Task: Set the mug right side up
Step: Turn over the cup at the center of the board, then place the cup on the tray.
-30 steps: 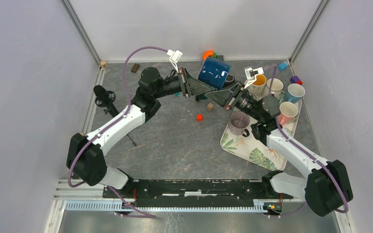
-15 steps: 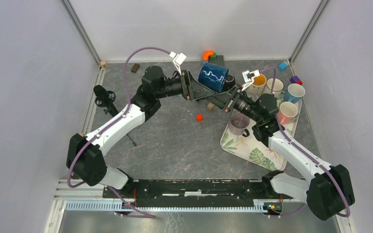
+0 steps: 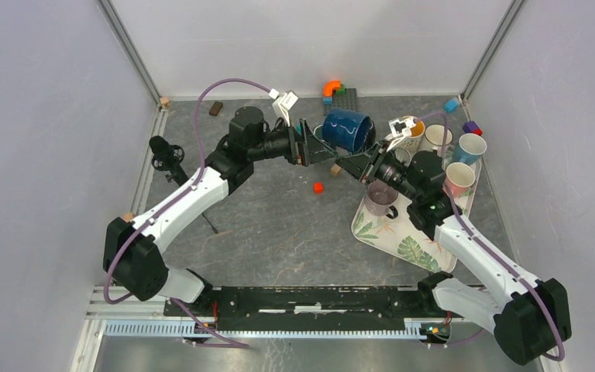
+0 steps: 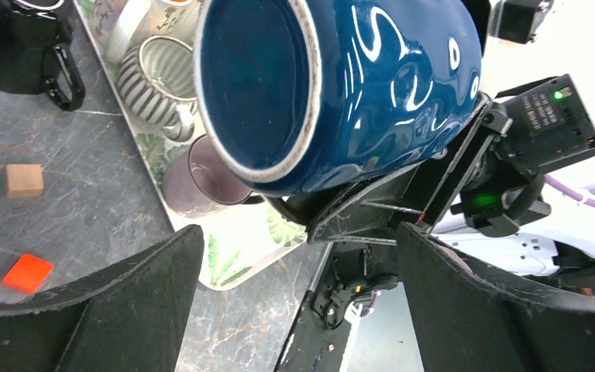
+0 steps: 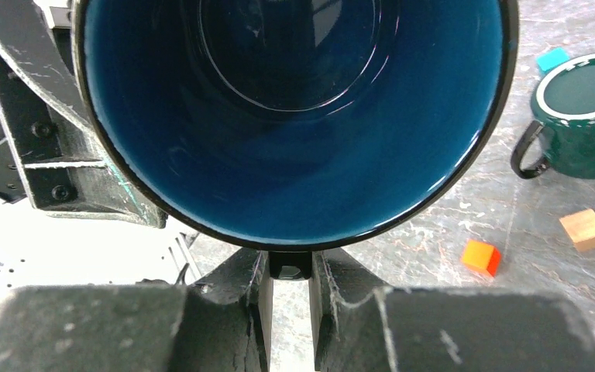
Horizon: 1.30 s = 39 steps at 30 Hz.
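My left gripper [image 4: 298,231] had just spread, freeing the mug [image 3: 346,129]; my right gripper [image 5: 290,267] alone pinched, apparently, its handle, uprighting still undone.

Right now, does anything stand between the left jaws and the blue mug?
Nothing visible does. The left gripper faces the blue mug with jaws open; the right gripper holds its handle.
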### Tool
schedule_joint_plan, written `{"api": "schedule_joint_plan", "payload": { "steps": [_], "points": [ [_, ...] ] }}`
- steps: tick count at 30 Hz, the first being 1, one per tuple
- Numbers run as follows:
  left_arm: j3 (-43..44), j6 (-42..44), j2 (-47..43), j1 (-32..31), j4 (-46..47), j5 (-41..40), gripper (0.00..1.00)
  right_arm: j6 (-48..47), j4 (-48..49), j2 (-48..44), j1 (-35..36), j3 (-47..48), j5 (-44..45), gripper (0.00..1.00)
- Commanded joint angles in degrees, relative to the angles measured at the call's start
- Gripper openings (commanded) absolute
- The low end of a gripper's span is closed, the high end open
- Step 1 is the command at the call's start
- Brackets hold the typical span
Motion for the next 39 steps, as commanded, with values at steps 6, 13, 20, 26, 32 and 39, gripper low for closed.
{"api": "schedule_joint_plan", "payload": {
  "steps": [6, 13, 20, 26, 32, 39],
  "points": [
    [3.73, 8.33, -4.16, -0.31, -11.38, -5.23, 1.0, -6.91, -2.62, -5.5, 0.28, 3.51, 5.99, 0.0],
    [4.96, 12.0, -5.27, -0.36, -20.42, -10.6, 1.0, -10.78, -12.38, -10.52, 0.26, 4.0, 11.87, 0.0],
    [3.29, 15.06, -8.44, -0.33, -24.97, -14.27, 1.0, -15.67, -28.97, -16.48, 0.3, 7.27, 21.42, 0.0],
    [2.23, 16.26, -9.49, -0.32, -26.03, -14.13, 1.0, -16.54, -40.31, -22.12, 0.27, 8.61, 30.2, 0.0],
    [1.53, 16.45, -9.48, -0.36, -25.76, -13.25, 1.0, -16.19, -50.63, -26.4, 0.3, 9.25, 38.34, 0.0],
    [1.37, 16.74, -9.16, -0.38, -25.55, -12.28, 1.0, -14.27, -62.58, -27.71, 0.28, 9.72, 49.01, 0.0]
  ]
}}
